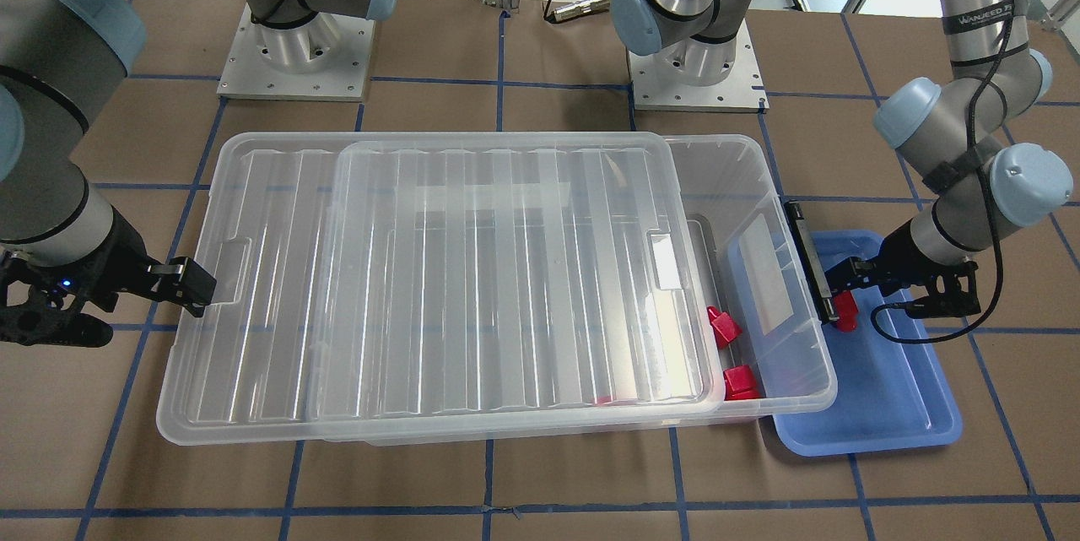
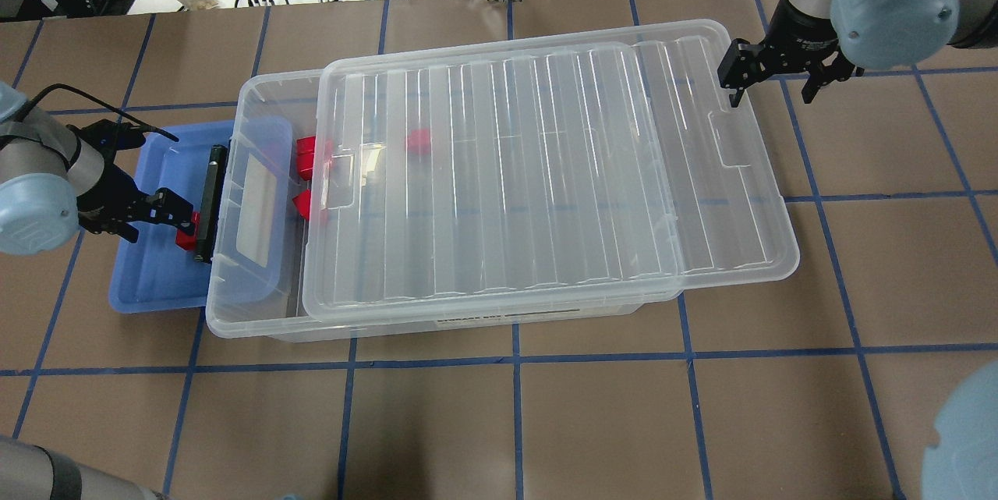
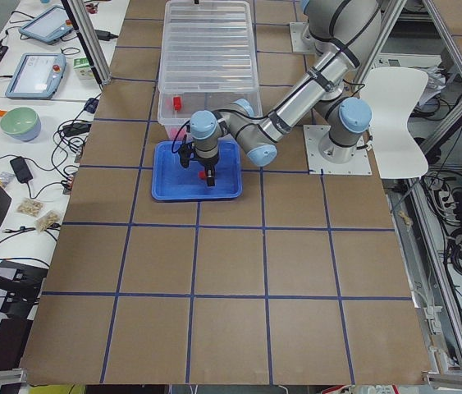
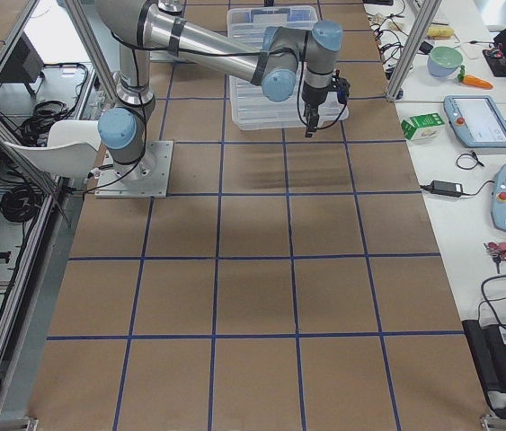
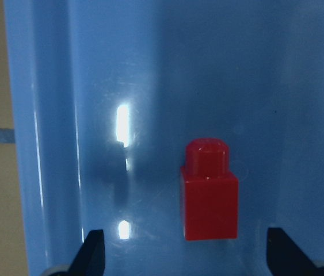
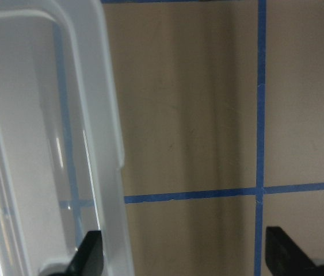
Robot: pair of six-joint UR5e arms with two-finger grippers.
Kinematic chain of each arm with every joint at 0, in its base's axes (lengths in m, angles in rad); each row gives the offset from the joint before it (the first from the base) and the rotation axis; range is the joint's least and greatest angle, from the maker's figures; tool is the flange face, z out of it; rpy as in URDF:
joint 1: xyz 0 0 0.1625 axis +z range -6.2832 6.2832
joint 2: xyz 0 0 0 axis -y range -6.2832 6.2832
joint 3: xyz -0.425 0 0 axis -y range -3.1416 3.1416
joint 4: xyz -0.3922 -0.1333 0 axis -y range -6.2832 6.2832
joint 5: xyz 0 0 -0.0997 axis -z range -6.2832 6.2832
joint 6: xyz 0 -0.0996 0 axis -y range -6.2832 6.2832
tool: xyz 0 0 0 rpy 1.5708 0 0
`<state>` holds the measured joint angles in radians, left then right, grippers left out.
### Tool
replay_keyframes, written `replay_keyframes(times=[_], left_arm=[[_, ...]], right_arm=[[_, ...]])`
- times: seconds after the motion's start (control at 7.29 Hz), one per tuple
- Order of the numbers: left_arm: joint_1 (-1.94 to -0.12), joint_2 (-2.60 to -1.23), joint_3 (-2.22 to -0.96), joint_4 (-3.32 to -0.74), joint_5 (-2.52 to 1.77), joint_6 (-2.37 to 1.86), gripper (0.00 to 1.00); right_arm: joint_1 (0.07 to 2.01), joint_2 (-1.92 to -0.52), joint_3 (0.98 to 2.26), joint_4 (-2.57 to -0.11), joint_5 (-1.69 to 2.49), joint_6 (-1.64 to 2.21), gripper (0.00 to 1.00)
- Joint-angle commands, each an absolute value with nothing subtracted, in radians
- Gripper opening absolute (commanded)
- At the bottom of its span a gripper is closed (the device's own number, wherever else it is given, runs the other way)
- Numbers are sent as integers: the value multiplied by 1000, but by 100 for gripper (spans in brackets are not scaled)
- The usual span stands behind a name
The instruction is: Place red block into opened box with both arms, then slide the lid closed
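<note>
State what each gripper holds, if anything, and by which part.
Nothing: left gripper open over the red block; right gripper open beside the lid.

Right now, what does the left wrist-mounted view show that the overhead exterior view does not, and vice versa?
Only the left wrist view: the red block with its stud and square body, untouched between the tips of the open left tool. Only the overhead: the box, its lid slid partway off, other red blocks inside, the right tool at the lid's end. Both: the blue tray under that block.
</note>
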<state>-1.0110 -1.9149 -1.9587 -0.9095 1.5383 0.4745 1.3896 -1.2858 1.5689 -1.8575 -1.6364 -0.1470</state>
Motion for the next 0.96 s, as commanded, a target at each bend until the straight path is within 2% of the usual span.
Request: replay_keyframes(times=[0.0, 0.14, 0.27, 0.41, 0.55, 0.82], left_arm=[[-1011, -1936, -1960, -900, 1532, 460, 65], [-1012, -1947, -1963, -903, 1531, 427, 30], [-1012, -1945, -1960, -899, 1531, 416, 16], [-1012, -1944, -1960, -897, 1531, 416, 10], [-1015, -1925, -1951, -902, 1534, 416, 0], [-1020, -1864, -1909, -986, 1540, 419, 0]], right_arm=[[1338, -1289, 1569, -1856, -1637, -216, 100], [1319, -1289, 1569, -1855, -1637, -242, 100], [1310, -1289, 1569, -1850, -1637, -258, 100], [1302, -1290, 1569, -1850, -1638, -261, 100], [1293, -1290, 1569, -1848, -1653, -261, 100], [1290, -1290, 1568, -1853, -1655, -261, 100]])
